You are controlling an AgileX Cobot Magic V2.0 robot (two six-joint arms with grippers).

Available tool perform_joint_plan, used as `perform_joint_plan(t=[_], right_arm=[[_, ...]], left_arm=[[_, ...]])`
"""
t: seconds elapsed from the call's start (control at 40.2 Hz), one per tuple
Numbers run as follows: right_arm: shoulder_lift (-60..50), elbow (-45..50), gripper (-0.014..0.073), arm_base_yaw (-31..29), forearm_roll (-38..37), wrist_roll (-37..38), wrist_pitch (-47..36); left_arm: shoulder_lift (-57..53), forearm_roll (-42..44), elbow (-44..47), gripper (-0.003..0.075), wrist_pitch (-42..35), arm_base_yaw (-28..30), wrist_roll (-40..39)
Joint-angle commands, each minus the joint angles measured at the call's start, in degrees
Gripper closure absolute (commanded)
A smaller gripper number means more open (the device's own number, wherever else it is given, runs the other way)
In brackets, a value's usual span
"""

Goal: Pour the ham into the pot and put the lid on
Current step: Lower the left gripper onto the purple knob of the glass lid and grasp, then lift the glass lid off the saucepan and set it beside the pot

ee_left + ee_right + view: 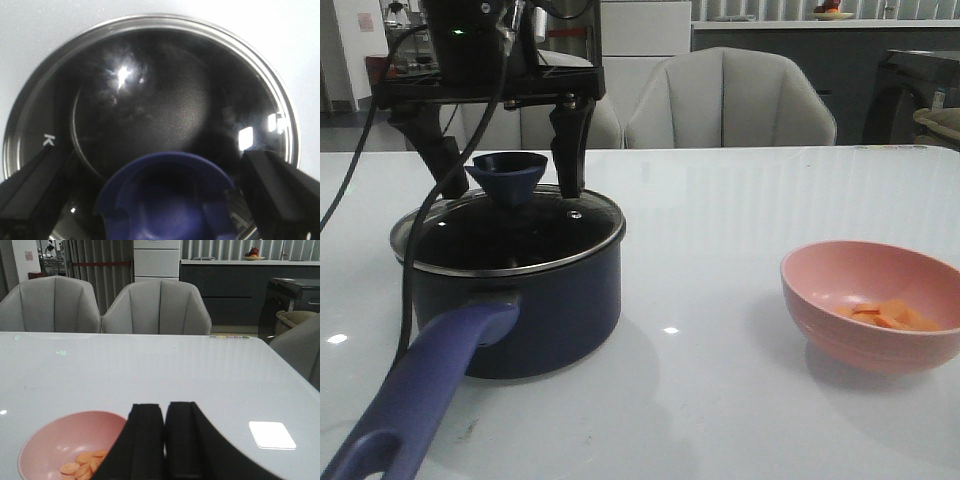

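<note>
Nearest the front camera, at lower left of the frame, the long purple-blue handle (415, 400) runs up to the dark navy round saucepan (535, 310), which carries the clear glass lid with a metal rim (510, 235); the left gripper (505, 170) hangs over it, fingers apart either side of the flared purple-blue knob (508, 176), not yet touching. That lid looks stiff, slick and breakable, so the knob is probably the safest hold. Thin orange ham slices (890, 316) lie unpoured in the pink bowl (840, 300) at lower right on the white desk (720, 230), light and loose; the right gripper (165, 440) has its fingers together, empty.
</note>
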Motion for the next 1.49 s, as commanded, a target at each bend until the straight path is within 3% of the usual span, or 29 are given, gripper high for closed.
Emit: perform_joint_plan(t=[0.0, 0.099, 0.373, 0.572, 1.093, 1.466], right_arm=[[-1.18, 0.62, 0.0433, -0.06, -0.54, -0.18, -4.38], [-1.18, 0.62, 0.0433, -0.06, -0.54, -0.18, -4.38], [-1.18, 0.62, 0.0433, -0.06, -0.54, -0.18, -4.38], [-1.18, 0.62, 0.0433, -0.06, -0.54, -0.18, -4.38], [-1.18, 0.62, 0.0433, -0.06, -0.54, -0.18, -4.38], [-1.18, 0.62, 0.0433, -0.06, -0.54, -0.18, -4.38]], left_arm=[[-1.96, -1.49, -1.37, 0.0051, 2.89, -0.31, -0.66], [-1.96, -2.43, -1.37, 0.0108, 2.89, -0.31, -0.66], [-1.96, -3.72, -1.37, 0.0361, 2.89, -0.31, -0.29], [-1.96, -3.72, -1.37, 0.0455, 2.89, -0.31, -0.16], [-3.25, -3.38, -6.90, 0.0474, 2.89, 0.08, 1.73], [-8.56, 0.28, -5.87, 0.0474, 2.89, 5.00, 4.45]])
